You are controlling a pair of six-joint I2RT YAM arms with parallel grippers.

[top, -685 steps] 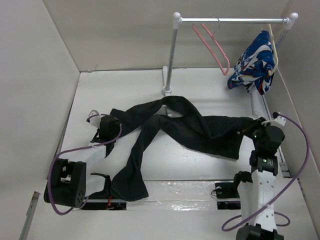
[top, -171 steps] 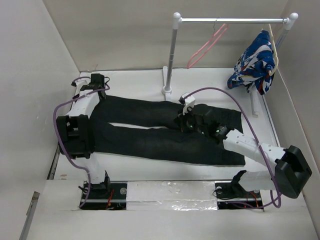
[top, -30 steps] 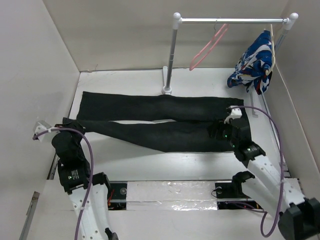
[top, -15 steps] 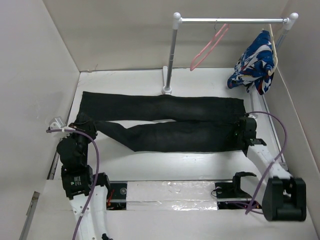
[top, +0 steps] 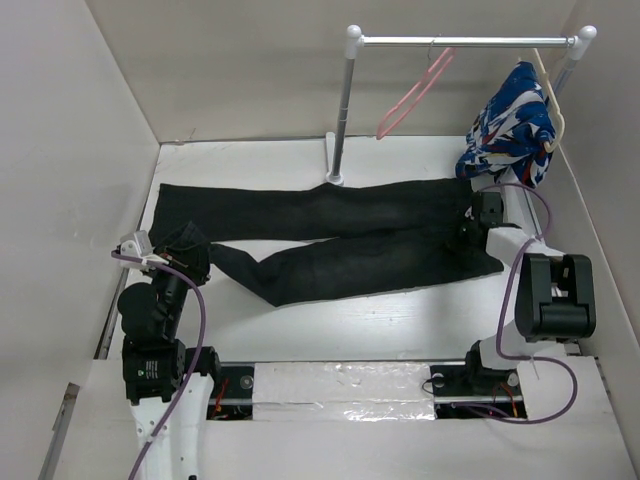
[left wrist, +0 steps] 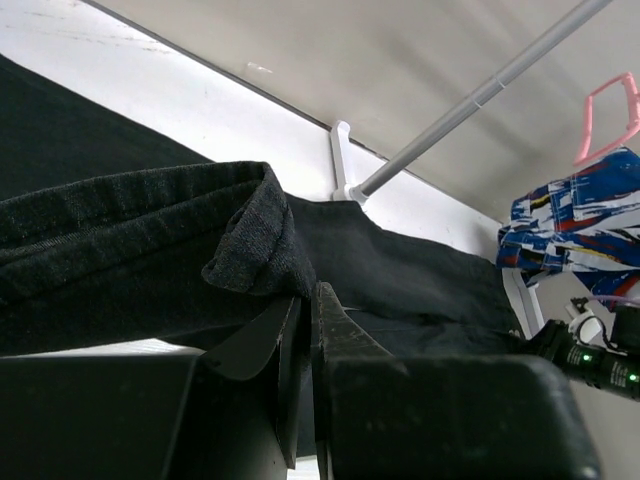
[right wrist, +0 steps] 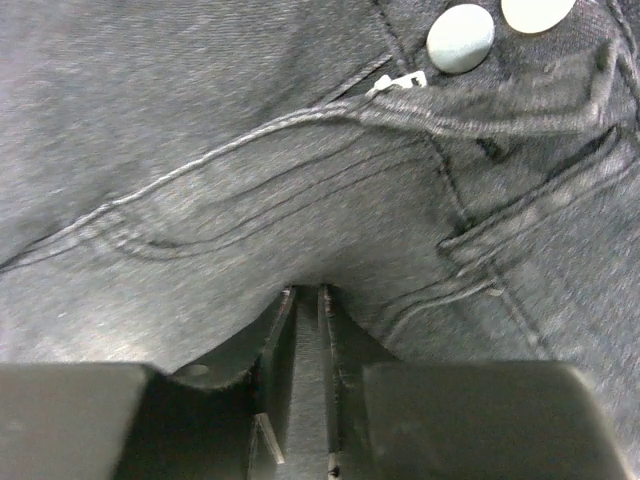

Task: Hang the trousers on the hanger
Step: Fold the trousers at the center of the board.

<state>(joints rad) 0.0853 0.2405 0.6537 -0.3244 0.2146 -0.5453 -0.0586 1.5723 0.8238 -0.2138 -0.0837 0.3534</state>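
The black trousers [top: 330, 235] lie across the table, legs to the left, waist to the right. My left gripper [top: 182, 250] is shut on the hem of the near leg [left wrist: 250, 240] and holds it lifted. My right gripper [top: 478, 222] is slightly open over the waist fabric [right wrist: 300, 200], close under two silvery buttons [right wrist: 460, 38]. The pink hanger [top: 415, 90] hangs by its hook from the rail at the back; it also shows in the left wrist view [left wrist: 610, 120].
A rack with a white post [top: 342, 110] and a metal rail [top: 460, 41] stands at the back. A blue, white and red garment [top: 510, 130] hangs at the rail's right end. White walls close in left and right.
My left gripper has drawn the near leg's hem up. My right gripper has come down to the table and a little to the left.
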